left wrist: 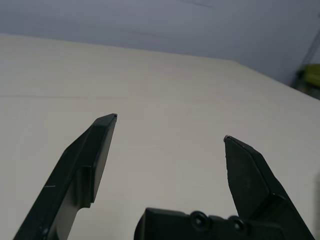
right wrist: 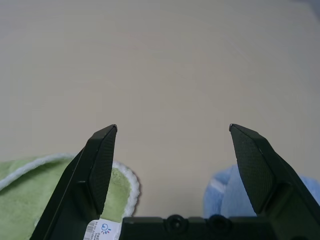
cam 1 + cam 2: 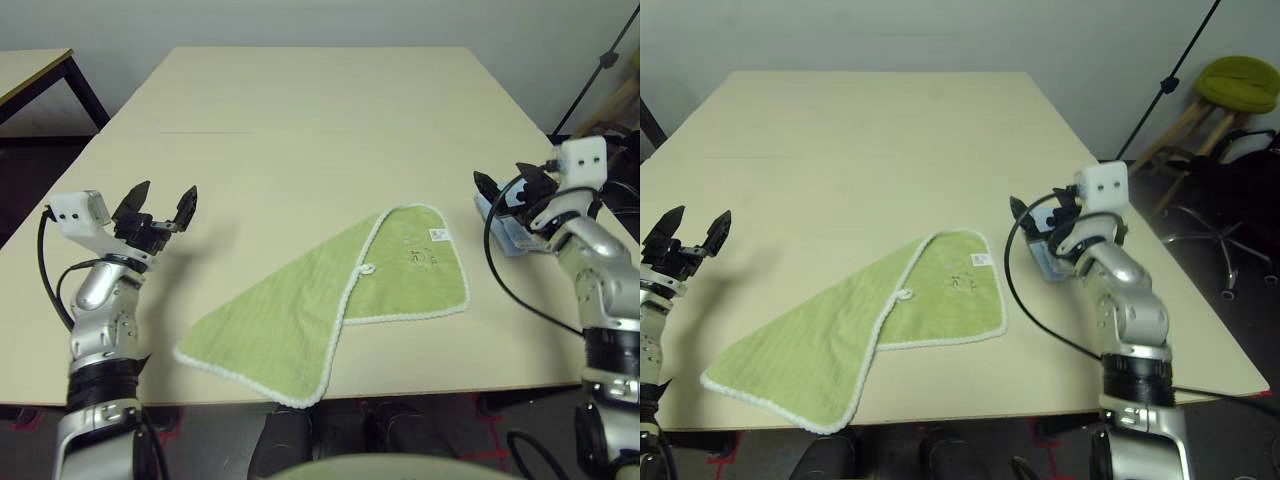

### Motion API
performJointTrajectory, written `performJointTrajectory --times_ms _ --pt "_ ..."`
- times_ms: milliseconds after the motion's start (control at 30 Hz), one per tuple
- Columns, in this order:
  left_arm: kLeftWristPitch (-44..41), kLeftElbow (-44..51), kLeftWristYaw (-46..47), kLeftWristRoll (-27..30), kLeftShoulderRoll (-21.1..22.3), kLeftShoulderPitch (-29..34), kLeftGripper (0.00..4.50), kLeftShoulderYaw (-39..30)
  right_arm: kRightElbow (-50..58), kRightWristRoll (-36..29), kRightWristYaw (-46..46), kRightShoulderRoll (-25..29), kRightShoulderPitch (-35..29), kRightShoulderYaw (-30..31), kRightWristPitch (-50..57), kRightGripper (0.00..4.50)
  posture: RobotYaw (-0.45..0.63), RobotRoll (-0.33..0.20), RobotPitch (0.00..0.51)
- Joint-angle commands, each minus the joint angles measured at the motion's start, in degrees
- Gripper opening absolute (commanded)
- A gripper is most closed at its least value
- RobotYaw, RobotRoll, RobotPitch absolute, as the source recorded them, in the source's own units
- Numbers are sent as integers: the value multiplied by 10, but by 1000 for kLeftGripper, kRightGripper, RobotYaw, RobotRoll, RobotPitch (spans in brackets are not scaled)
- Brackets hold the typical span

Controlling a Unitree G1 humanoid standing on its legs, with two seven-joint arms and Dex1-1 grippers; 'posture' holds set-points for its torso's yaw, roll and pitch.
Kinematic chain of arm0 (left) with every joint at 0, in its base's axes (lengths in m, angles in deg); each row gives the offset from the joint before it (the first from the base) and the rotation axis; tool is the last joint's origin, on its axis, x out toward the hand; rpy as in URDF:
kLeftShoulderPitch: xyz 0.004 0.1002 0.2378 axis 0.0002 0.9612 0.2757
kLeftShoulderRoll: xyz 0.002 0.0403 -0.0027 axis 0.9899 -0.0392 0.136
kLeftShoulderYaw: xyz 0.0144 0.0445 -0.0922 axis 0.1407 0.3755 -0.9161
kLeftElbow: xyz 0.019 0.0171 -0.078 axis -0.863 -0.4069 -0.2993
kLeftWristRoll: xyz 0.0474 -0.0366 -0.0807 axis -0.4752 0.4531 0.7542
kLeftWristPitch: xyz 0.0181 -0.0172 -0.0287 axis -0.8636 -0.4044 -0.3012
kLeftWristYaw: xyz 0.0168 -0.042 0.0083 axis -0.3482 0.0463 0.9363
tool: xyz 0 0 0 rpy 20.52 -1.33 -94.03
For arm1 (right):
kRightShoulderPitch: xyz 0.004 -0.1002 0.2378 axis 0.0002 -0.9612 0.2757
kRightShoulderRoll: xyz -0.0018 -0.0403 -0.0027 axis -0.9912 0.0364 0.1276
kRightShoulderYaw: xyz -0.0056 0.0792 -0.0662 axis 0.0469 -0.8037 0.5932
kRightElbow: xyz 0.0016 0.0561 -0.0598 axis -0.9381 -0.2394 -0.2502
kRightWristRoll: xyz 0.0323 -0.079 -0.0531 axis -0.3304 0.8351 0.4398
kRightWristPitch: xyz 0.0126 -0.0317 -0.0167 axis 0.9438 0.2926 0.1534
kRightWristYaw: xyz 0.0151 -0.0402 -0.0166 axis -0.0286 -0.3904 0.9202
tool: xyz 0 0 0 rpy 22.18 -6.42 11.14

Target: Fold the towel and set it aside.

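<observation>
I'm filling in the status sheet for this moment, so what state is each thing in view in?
towel: folded over once, lying flat near the table's front edge, not held.
light-blue cloth: bunched beside the towel, under the right arm, not held.
left tool: open, empty, above the table, apart from the towel.
right tool: open, empty, above the gap between the two cloths.

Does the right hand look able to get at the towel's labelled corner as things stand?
Probably yes: the right hand is open beside the towel, and only bare table lies between them.
</observation>
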Motion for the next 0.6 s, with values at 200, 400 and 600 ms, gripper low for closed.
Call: performJointTrajectory --times_ms 200,400,600 --pt "-158 115 -115 84 57 -4 4500 45 -289 127 197 50 156 183 -5 4475 271 0 54" --pt "-231 197 -156 109 79 19 4500 78 -488 216 281 10 271 259 -47 4475 313 0 49" --pt "-282 273 -179 133 89 63 4500 104 -608 282 282 -29 312 284 -77 4475 336 0 47"
